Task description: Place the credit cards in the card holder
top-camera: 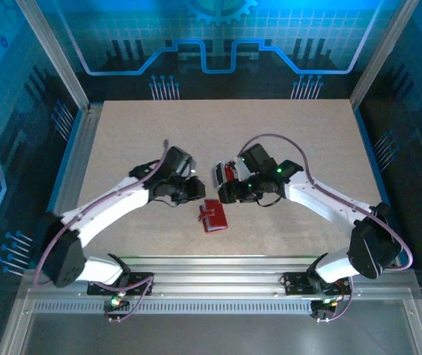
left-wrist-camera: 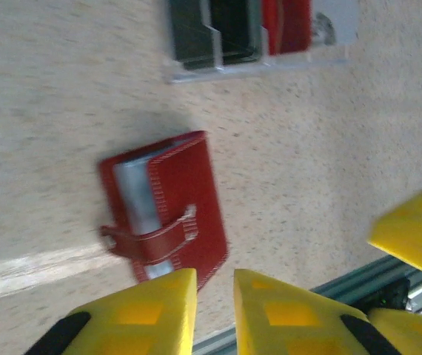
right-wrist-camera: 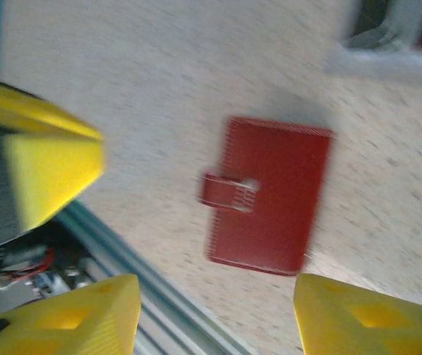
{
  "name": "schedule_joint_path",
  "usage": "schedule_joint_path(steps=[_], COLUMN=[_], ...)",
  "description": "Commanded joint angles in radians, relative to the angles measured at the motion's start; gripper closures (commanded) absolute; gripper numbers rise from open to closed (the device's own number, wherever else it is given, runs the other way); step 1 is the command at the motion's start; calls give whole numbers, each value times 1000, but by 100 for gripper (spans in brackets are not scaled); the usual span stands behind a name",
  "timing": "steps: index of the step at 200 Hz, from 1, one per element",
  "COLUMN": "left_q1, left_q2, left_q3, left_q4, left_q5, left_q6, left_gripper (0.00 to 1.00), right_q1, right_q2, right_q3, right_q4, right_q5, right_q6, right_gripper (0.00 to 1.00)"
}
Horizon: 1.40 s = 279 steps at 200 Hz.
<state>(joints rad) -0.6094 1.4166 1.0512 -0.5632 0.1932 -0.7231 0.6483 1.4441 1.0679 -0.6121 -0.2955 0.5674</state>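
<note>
Through the left wrist camera: left fingers (left-wrist-camera: 152, 314) drawn close together, only a thin slit between the yellow pads, gripping nothing. Just beyond their tips and a little to the left, flat on the tabletop (left-wrist-camera: 329, 148), the card holder (left-wrist-camera: 168, 203): red, folded shut, tab strapped across one edge, grey-clear sleeves peeking out along that edge. Farther out past the holder, well clear of the tips, a shiny tray (left-wrist-camera: 259, 70) holding the credit cards (left-wrist-camera: 252, 26): a dark card (left-wrist-camera: 218, 29) on the left, a red card (left-wrist-camera: 285, 22) just beside it on the right. Off to the right of these fingers, well above the tabletop, the yellow right fingers (left-wrist-camera: 411, 229).

Through the right wrist camera: right fingers spread wide, released, clamping nothing. Ahead of them and in line with the gap, apart from both tips, the card holder, closed, tab on the side toward the lower-left finger. Beyond the right-hand finger, blurred, a corner of the tray. Up to the left, a yellow finger of the other arm.

From above: both pairs of fingers pointing inward, tips near each other. Card holder just short of them on the side toward the arm bases, roughly midway between the pairs. Tray on the far side, close against the right fingers; cannot tell whether touching.
</note>
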Motion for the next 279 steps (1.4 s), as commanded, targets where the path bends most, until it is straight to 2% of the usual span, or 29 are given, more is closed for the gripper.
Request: schedule_joint_path(steps=[1,69,158,200,242,279], left_q1=[-29,-30,3,6,-1,-5], left_q2=[105,278,323,330,324,331], left_q3=[29,-55,-232,-298,-330,-351], left_q4=[30,106,190,274,320,345], left_q5=[41,62,28,54,60,65], left_q6=[23,38,42,0,-23,-35], left_gripper=[84,87,88,90,91,91], right_q1=[-7,-9,24,45,45,41], right_q2=[10,150,339,393,372,341], right_q3=[-70,-142,-85,-92,-91,-83], right_q4=[-30,145,293,449,519,521], right_q5=[12,-74,-166,-305,-347,-360], right_q6=[-14,-15,-15,62,108,131], right_gripper=[39,35,36,44,53,71])
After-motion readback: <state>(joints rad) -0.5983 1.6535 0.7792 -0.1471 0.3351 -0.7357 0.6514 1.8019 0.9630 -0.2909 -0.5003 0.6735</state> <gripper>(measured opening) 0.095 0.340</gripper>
